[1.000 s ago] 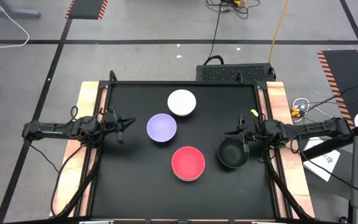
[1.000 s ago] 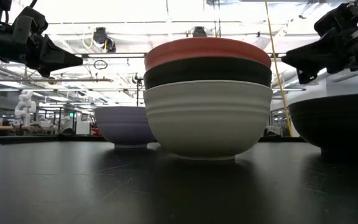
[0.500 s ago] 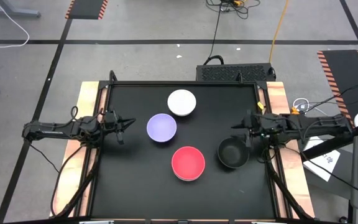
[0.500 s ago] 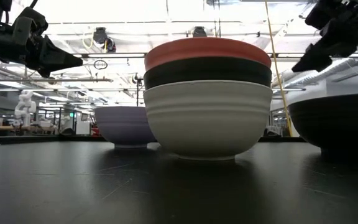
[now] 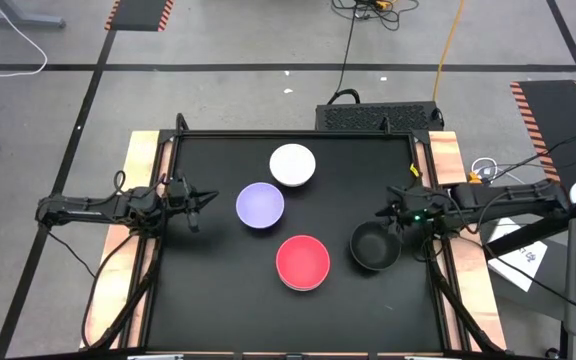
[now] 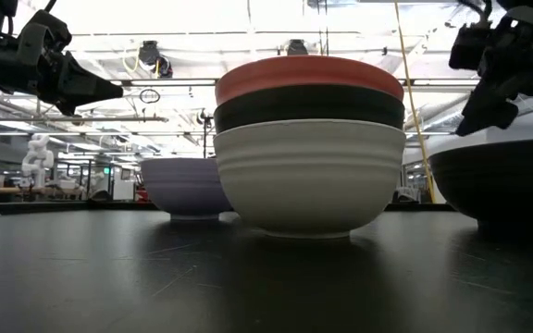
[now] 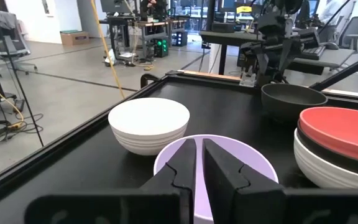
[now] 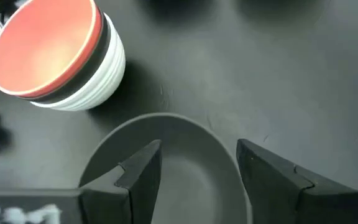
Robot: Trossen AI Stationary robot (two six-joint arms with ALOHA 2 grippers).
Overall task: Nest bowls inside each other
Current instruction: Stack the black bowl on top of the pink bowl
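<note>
A lone black bowl [image 5: 374, 246] stands on the mat at the right. My right gripper [image 8: 197, 162] hangs open just above its rim, tipped down, touching nothing; the low view shows the gripper [image 6: 481, 118] clear of the bowl [image 6: 502, 180]. A stack [image 5: 302, 262] has a red bowl [image 6: 308, 72] nested in a black bowl [image 6: 308, 109], which sits in a white bowl [image 6: 308, 176]. A lavender bowl [image 5: 260, 206] and a white bowl [image 5: 293, 165] stand apart on their bases. My left gripper [image 5: 200, 203] waits shut and level, left of the lavender bowl [image 7: 241, 168].
The black mat [image 5: 208, 290] has a raised frame, with wooden table strips [image 5: 140, 160] at both sides. Free mat lies near the front edge and at the far right corner. A small yellow object [image 5: 409, 181] is on my right arm.
My right gripper has risen and tipped from level to slanting down over the lone black bowl, rolling as it went. The bowls have stayed where they were.
</note>
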